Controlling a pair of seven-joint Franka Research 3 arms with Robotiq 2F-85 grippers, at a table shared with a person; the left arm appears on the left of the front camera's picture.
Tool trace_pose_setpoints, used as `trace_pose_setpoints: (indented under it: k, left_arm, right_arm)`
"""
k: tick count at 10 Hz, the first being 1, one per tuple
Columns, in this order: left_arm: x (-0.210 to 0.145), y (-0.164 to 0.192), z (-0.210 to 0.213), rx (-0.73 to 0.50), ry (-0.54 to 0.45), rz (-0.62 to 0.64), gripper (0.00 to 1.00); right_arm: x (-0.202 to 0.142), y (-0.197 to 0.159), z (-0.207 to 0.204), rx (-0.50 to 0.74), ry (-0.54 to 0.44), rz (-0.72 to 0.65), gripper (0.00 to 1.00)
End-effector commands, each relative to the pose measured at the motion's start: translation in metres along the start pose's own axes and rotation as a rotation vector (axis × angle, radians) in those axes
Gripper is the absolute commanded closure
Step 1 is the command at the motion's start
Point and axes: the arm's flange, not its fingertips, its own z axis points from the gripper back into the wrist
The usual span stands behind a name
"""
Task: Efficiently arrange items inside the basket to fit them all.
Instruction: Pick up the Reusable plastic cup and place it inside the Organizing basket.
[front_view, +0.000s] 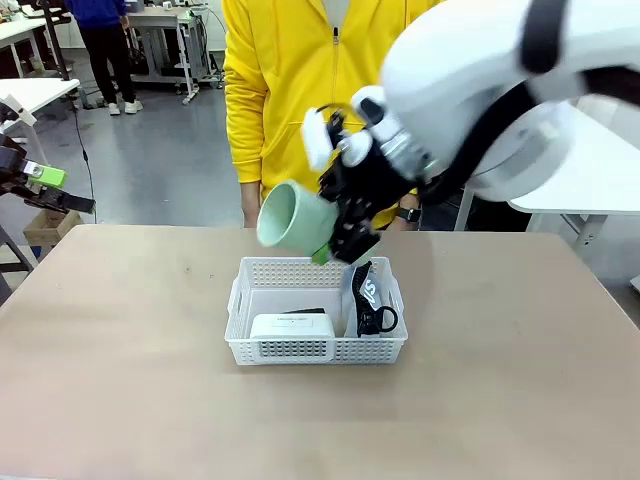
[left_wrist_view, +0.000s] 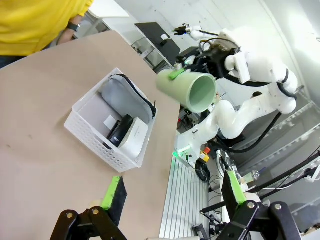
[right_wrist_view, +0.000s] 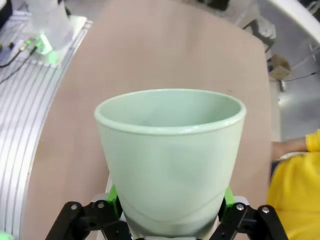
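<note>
My right gripper (front_view: 338, 238) is shut on the pale green cup (front_view: 292, 217) and holds it on its side above the basket's far edge, mouth toward the left. In the right wrist view the cup (right_wrist_view: 170, 145) sits between the green pads (right_wrist_view: 112, 196). The white lattice basket (front_view: 320, 350) stands mid-table. It holds a white boxy device (front_view: 290, 326), a dark stapler (front_view: 305, 312) behind it, and the grey pouch (front_view: 366, 296) upright along the right wall. My left gripper (left_wrist_view: 172, 192) is open and empty, off the table's left edge (front_view: 42, 186).
A person in a yellow jacket (front_view: 300, 90) stands at the far side of the table, right behind the basket. Bare tan tabletop (front_view: 120, 380) surrounds the basket on all sides. The right arm's white body (front_view: 500, 90) hangs over the table's right half.
</note>
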Motion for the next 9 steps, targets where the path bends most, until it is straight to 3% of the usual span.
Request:
trace_pose_setpoints:
  k: [1, 2, 3, 4, 6, 9]
  left_arm:
    - [-0.001, -0.004, 0.0, 0.007, 0.005, -0.003, 0.0]
    - [-0.001, -0.004, 0.0, 0.007, 0.005, -0.003, 0.0]
    - [-0.001, -0.004, 0.0, 0.007, 0.005, -0.003, 0.0]
    - [-0.001, -0.004, 0.0, 0.007, 0.005, -0.003, 0.0]
    - [-0.001, -0.004, 0.0, 0.007, 0.005, -0.003, 0.0]
    - [-0.001, -0.004, 0.0, 0.007, 0.005, -0.003, 0.0]
  right_arm:
    - [-0.002, -0.031, -0.029, 0.047, 0.036, -0.065, 0.15]
    - [-0.007, -0.034, -0.035, 0.069, -0.004, -0.097, 0.15]
    - [-0.01, -0.033, -0.023, 0.069, 0.047, -0.137, 0.15]
    - [-0.015, -0.018, -0.047, 0.069, 0.023, -0.039, 0.15]
    - [-0.015, -0.018, -0.047, 0.069, 0.023, -0.039, 0.15]
    - [-0.006, -0.05, -0.078, 0.19, 0.086, -0.137, 0.15]
